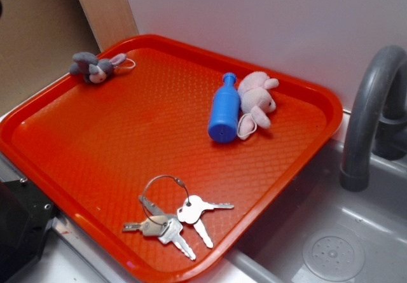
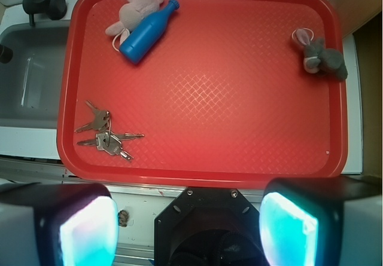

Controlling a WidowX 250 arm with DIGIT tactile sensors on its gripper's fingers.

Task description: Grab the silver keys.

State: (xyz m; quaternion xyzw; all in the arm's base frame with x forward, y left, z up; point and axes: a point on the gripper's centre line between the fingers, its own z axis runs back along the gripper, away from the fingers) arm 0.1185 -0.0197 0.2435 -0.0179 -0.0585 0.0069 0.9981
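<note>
Silver keys (image 2: 103,135) lie flat on the red tray (image 2: 239,98), in the corner closest to the sink (image 2: 30,80) and far from the blue bottle (image 2: 147,31). In the wrist view the gripper (image 2: 188,221) is high up with its two fingers spread wide and nothing between them, and the keys sit ahead of it and off toward the sink side. They fan out mostly sideways across that view, so I think the gripper has to move over that way and go down.
</note>
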